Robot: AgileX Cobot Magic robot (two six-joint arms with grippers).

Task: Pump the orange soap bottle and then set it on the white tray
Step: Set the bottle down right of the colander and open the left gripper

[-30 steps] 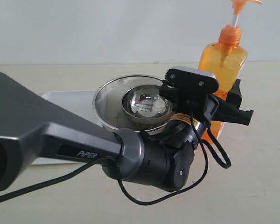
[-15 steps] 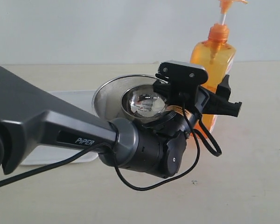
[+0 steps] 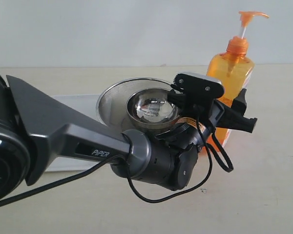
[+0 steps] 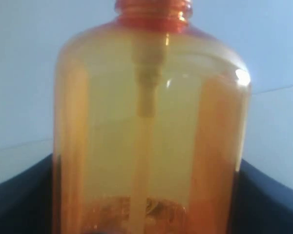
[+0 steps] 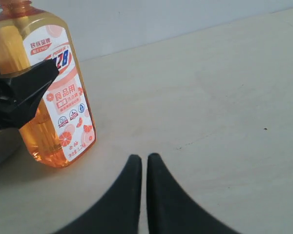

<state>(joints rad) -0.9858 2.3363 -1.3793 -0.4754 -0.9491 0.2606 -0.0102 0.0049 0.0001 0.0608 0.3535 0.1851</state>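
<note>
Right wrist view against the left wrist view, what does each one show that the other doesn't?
Only the right wrist view shows the white-and-red label on the orange soap bottle, the tabletop around it, and the right gripper, shut on nothing. Only the left wrist view shows the pale dip tube inside, seen through an unlabelled side. Both show the bottle upright with the left gripper closed against its sides.

I see a round steel mesh strainer (image 3: 109,100) with a smaller shiny bowl (image 3: 151,108) nested inside, pale bench (image 3: 263,185) beyond.
</note>
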